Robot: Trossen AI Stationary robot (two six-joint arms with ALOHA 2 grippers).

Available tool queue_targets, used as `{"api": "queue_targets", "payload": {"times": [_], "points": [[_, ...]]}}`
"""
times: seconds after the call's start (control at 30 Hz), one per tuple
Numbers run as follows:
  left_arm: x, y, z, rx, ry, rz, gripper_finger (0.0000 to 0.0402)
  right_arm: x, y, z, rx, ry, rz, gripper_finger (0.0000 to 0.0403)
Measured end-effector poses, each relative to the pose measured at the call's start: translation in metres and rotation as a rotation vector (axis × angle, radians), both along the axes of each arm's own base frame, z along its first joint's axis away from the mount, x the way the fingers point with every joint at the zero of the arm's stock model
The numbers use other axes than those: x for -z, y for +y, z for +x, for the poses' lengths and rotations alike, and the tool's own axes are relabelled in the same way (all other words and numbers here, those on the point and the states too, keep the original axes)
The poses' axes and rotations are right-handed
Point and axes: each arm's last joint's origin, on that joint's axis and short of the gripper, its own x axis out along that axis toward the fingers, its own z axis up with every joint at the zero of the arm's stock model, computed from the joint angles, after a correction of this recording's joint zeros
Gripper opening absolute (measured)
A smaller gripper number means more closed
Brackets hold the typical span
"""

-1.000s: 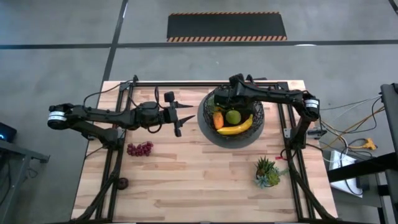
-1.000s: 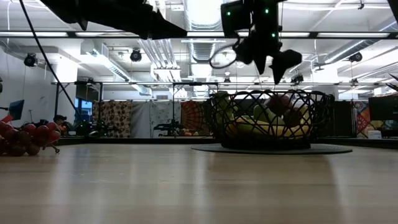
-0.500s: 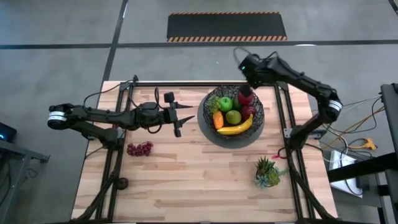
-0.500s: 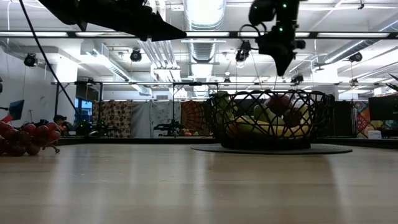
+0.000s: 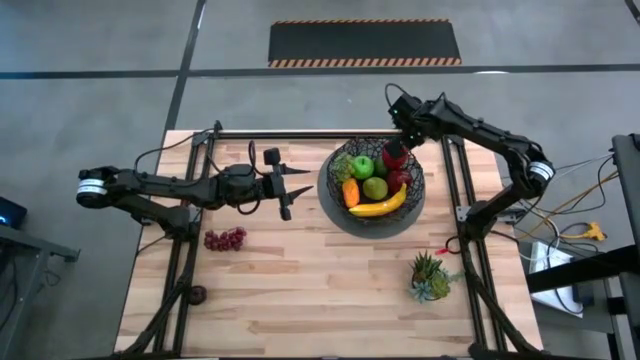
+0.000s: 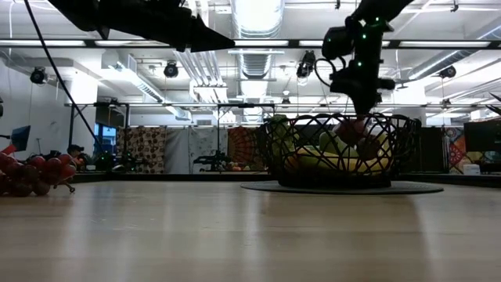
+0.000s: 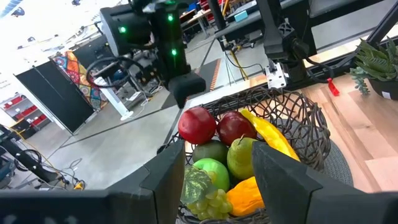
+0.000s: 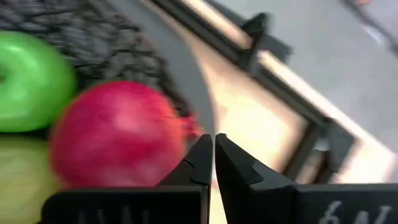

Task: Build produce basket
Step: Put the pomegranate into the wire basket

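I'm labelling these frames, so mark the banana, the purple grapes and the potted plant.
banana (image 5: pixel 377 206): high view, middle of its yellow curve.
purple grapes (image 5: pixel 226 239): high view, centre of the bunch.
potted plant (image 5: pixel 430 274): high view, its spiky leaves.

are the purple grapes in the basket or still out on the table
Out. The purple grapes lie on the bare table near the left arm, well apart from the basket, which already holds apples, a banana and other fruit.
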Motion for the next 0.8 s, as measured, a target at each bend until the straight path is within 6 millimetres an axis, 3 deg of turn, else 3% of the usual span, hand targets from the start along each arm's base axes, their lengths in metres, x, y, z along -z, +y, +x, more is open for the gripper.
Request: {"api": "queue_targets", "payload": {"times": [0.17,0.47,0.8], "points": [[0.0,0.0,0.0,0.0,0.003,0.0,0.0169,0.01,0.002,0.003,-0.028,-0.07,0.071,0.0008],[0.0,0.0,0.0,0.0,0.003,0.0,0.0169,-0.007,0.013,0.009,-0.052,-0.169,0.085,0.0008],[0.0,0.0,0.0,0.0,0.004,0.0,0.0169,-0.012,0.03,0.023,-0.103,-0.182,0.073,0.0008]]}}
